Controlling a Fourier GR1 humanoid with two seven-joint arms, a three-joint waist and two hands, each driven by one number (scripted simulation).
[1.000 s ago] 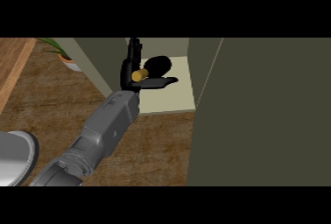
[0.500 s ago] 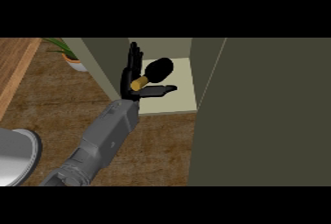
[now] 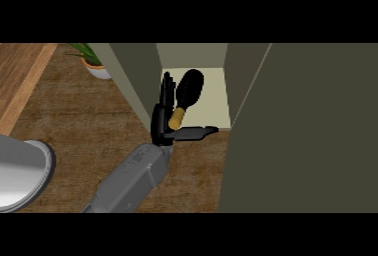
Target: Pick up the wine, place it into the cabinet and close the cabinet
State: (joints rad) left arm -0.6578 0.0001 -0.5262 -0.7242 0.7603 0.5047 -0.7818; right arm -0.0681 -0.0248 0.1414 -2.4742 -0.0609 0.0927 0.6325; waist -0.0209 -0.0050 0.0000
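Fingers [image 3: 167, 92] of the left hand [image 3: 161, 128] are straight and pressed together, pointing into the cabinet [image 3: 211, 102]. The thumb [image 3: 193, 133] is splayed out sideways. The wine bottle [image 3: 190, 89] lies just beside the fingers on the thumb side. Its dark body is level with the fingertips and its gold neck slants back toward the palm, above the thumb. Fingers and glass seem to touch, though the angle leaves this uncertain. Any label writing is too small to read. Beyond the thumb tip stands the open cabinet door [image 3: 310, 130].
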